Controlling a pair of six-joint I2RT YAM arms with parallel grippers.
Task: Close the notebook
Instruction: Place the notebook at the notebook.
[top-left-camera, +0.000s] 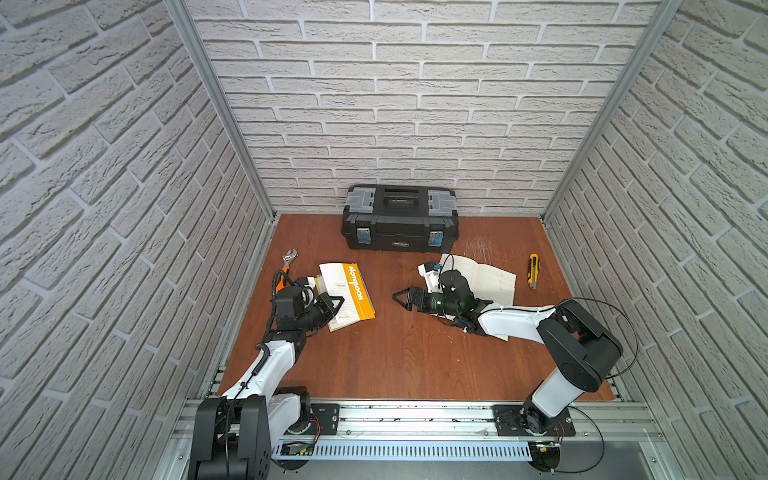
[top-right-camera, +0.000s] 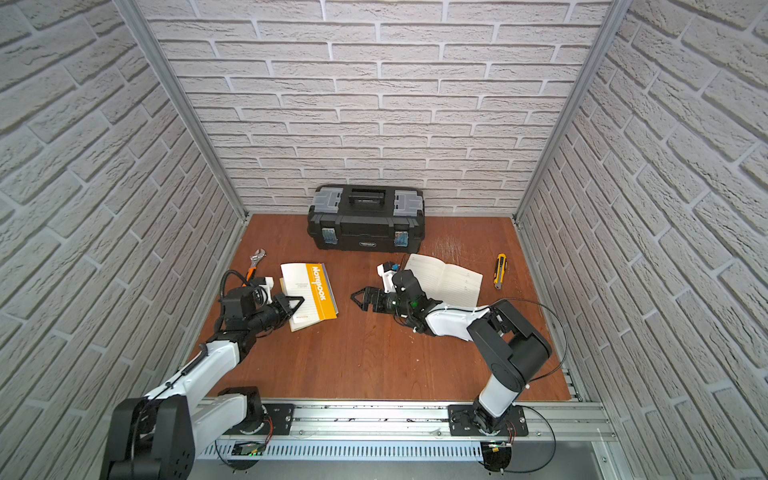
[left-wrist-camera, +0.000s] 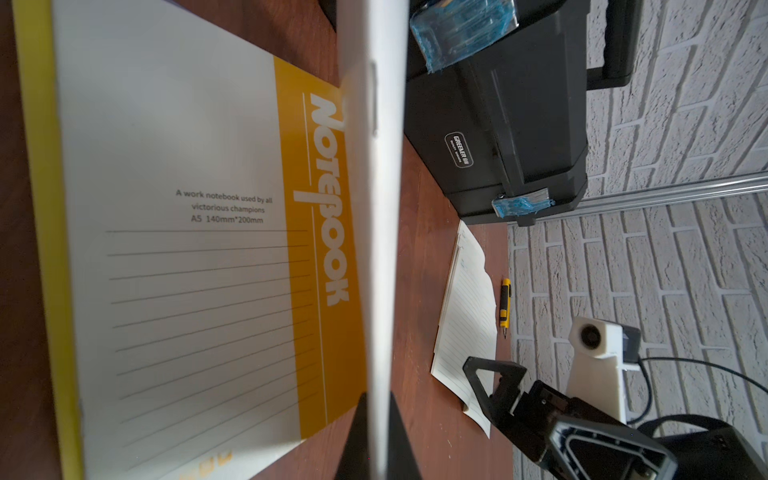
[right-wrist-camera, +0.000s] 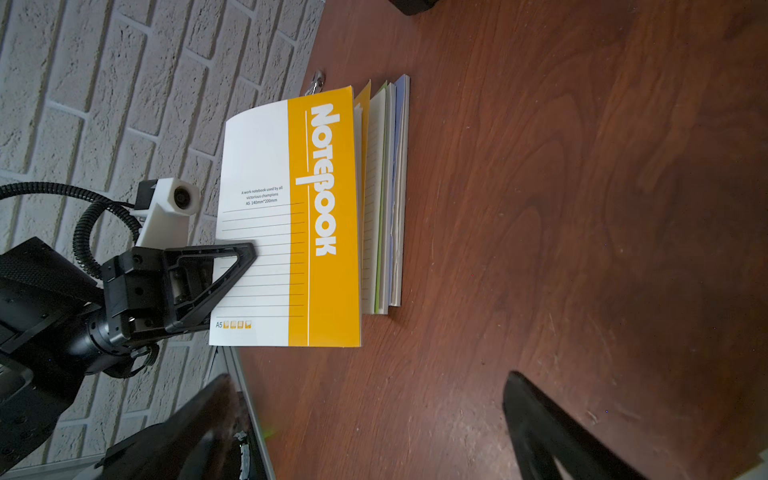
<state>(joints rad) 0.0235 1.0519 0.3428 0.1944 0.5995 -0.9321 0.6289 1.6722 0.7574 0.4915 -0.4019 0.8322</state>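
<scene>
Left wrist view: the left gripper (left-wrist-camera: 372, 432) is clenched on the raised cover (left-wrist-camera: 370, 187) of the orange notebook (left-wrist-camera: 187, 249). The cover's blurred edge runs beside the title. In both top views the notebook lies at the bench's (top-left-camera: 395, 361) left. The right gripper (top-left-camera: 400, 297) hangs released nearby, and its arm hides part of a second notebook (top-left-camera: 494, 282).
</scene>
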